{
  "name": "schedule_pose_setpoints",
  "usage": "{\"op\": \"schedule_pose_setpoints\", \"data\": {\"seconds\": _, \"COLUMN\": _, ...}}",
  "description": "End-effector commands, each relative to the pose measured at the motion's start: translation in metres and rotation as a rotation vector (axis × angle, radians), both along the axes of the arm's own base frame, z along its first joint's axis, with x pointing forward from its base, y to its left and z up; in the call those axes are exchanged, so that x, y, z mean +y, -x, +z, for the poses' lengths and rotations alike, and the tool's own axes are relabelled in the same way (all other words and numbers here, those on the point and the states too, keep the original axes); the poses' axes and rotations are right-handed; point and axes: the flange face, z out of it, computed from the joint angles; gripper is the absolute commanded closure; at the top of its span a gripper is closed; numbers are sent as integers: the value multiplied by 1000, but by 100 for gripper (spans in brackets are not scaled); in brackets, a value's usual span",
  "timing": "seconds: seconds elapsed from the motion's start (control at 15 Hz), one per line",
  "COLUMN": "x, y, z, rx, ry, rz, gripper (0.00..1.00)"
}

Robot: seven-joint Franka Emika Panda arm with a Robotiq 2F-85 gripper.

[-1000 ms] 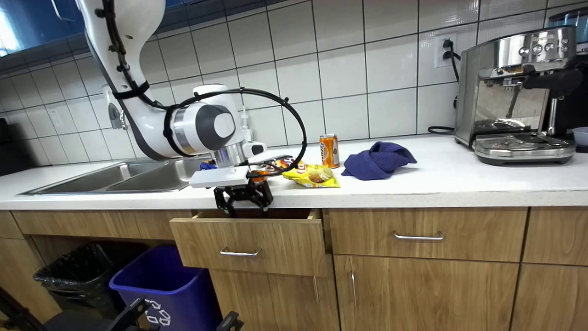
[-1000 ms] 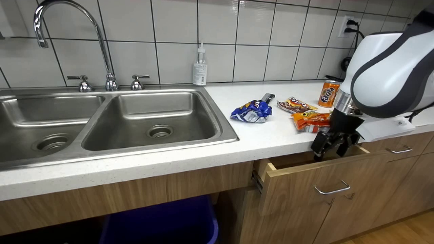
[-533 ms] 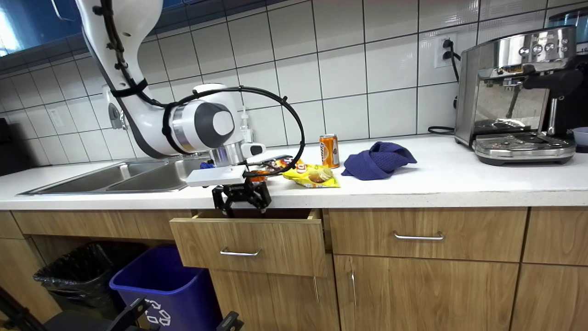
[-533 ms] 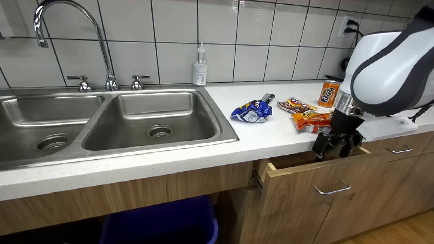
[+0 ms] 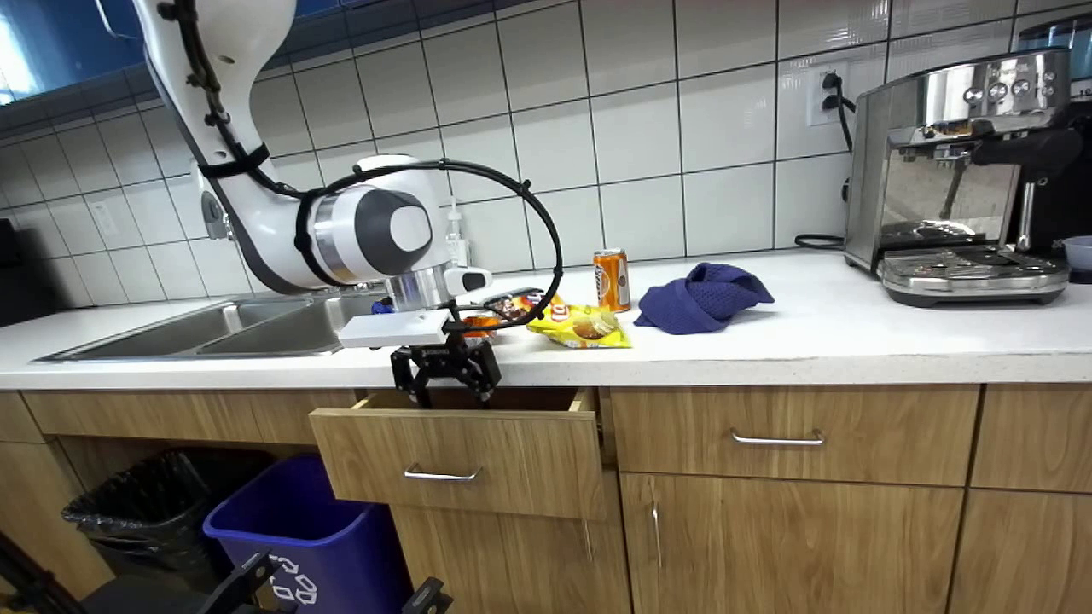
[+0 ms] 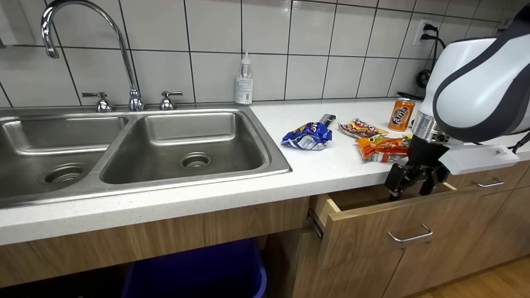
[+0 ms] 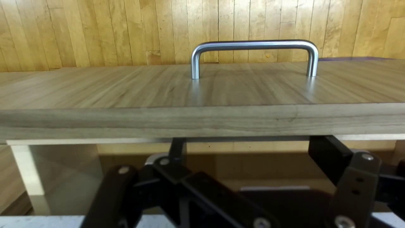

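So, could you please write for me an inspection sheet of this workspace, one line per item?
Surface: white countertop with steel double sink set in it.
Work items: drawer, standing partly open; steel handle, not gripped.
Clutter: blue packet, brown packet, orange packet, yellow packet, Fanta can, dark blue cloth.
Gripper: open, fingers pointing down into the drawer, close behind its front; contact not clear.
Held object: nothing seen.
Cables: black cable looping from the arm; two plugs at the wall outlet.
Surroundings: tiled wall, coffee machine, pump bottle; blue bin and black-lined bin below counter level.
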Motion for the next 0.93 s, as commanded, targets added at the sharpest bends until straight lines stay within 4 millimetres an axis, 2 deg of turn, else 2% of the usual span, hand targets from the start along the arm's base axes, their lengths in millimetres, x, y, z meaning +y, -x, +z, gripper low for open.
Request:
{"op": "schedule_pose_setpoints", "data": {"seconds": 0.0, "x": -1, "y": 27, "z": 2, "rx": 48, "ry": -4, "rz": -64, "gripper": 0}}
{"op": "schedule_pose_setpoints", "data": {"seconds": 0.87, "x": 0, "y": 65, "z": 1, "rx": 89, "ry": -11, "rz": -130, "gripper": 0}}
